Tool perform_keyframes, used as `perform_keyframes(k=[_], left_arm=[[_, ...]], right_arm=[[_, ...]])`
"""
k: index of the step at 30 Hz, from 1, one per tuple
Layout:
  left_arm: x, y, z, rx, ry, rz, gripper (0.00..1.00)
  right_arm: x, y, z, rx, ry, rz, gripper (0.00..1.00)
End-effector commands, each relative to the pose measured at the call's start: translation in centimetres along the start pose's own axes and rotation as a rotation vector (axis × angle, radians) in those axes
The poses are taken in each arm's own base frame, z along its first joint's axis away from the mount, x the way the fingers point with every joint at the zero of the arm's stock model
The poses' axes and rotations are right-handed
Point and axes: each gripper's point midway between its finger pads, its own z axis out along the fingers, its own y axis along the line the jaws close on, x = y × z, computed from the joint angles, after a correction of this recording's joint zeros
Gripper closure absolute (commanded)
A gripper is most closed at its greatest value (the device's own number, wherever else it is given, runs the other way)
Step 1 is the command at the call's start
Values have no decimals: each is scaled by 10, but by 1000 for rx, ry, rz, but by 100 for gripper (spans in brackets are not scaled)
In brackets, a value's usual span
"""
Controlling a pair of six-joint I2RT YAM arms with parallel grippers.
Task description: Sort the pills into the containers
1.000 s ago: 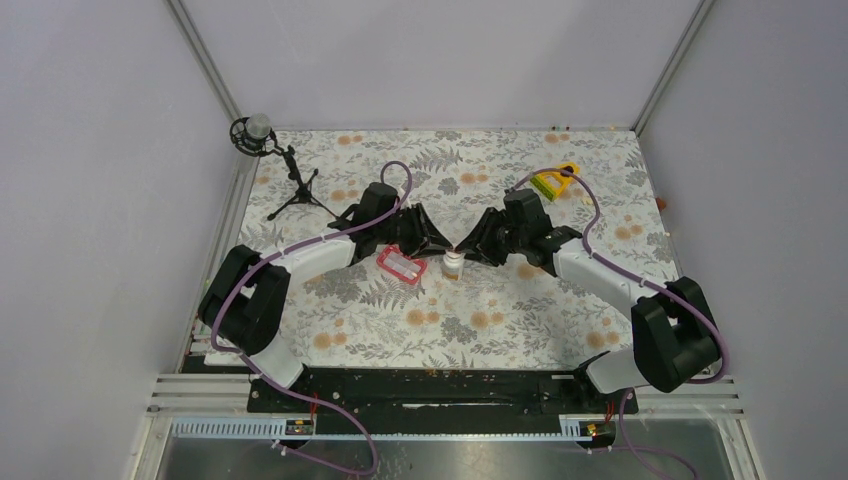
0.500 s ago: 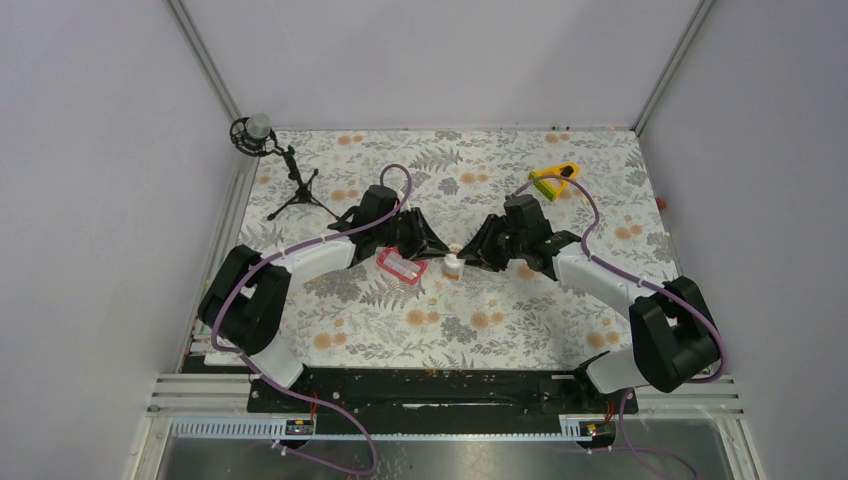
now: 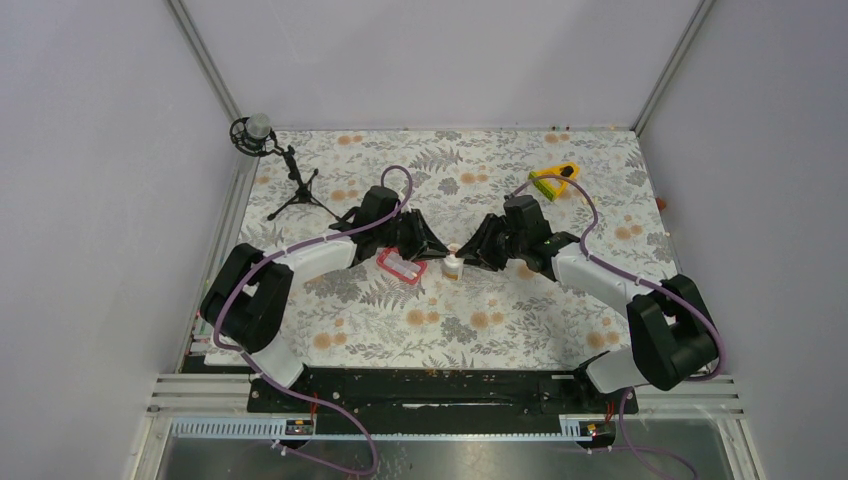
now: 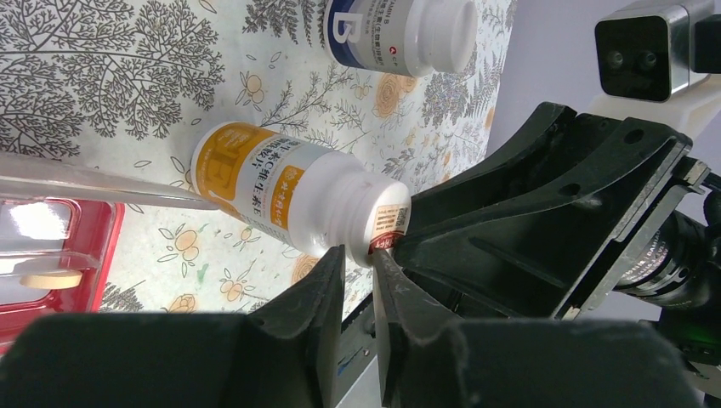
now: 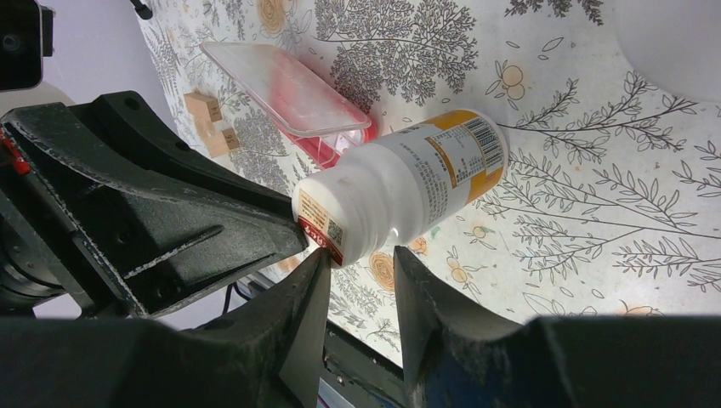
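Observation:
A white bottle with an orange label (image 3: 453, 265) stands mid-cloth between both grippers; it also shows in the left wrist view (image 4: 272, 189) and the right wrist view (image 5: 417, 191). My left gripper (image 3: 440, 256) (image 4: 358, 257) is nearly closed, its tips pinching the rim of the cap by a red seal strip. My right gripper (image 3: 468, 258) (image 5: 360, 252) is at the cap end, its tips part open at the cap's edge. The red pill tray (image 3: 400, 267) (image 4: 72, 255) (image 5: 332, 140) lies just left of the bottle with its clear lid open. One pale round pill (image 4: 51, 278) sits in a compartment.
A second white bottle with a blue label (image 4: 395, 34) stands close behind the orange one. A yellow wedge tool (image 3: 553, 178) lies at the back right. A microphone on a small tripod (image 3: 285, 180) stands at the back left. Two small tan blocks (image 5: 208, 115) lie beyond the tray.
Both grippers have edged a little closer round the bottle's cap. The bottle and tray have barely moved.

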Motion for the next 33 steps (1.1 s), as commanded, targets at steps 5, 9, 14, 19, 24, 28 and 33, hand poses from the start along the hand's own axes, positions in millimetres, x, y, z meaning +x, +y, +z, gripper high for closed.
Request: perform_keyframes(k=[5, 9, 14, 19, 24, 28, 33], left_arm=[[-5, 8, 5, -9, -23, 9, 82], [-5, 14, 5, -36, -27, 17, 80], [-5, 24, 6, -64, -34, 25, 77], [-3, 31, 9, -70, -36, 18, 76], [-1, 36, 11, -70, -38, 10, 76], [1, 38, 14, -56, -33, -9, 76], [1, 36, 17, -39, -31, -27, 76]], right_arm=[[-2, -4, 4, 1, -4, 0, 60], [-6, -3, 5, 2, -16, -1, 59], [-11, 1, 8, -27, -39, -2, 59], [-9, -3, 13, -32, -37, 13, 59], [-5, -13, 19, -9, -22, 25, 60], [-1, -23, 23, 7, -13, 46, 61], [0, -28, 26, 1, -12, 65, 66]])
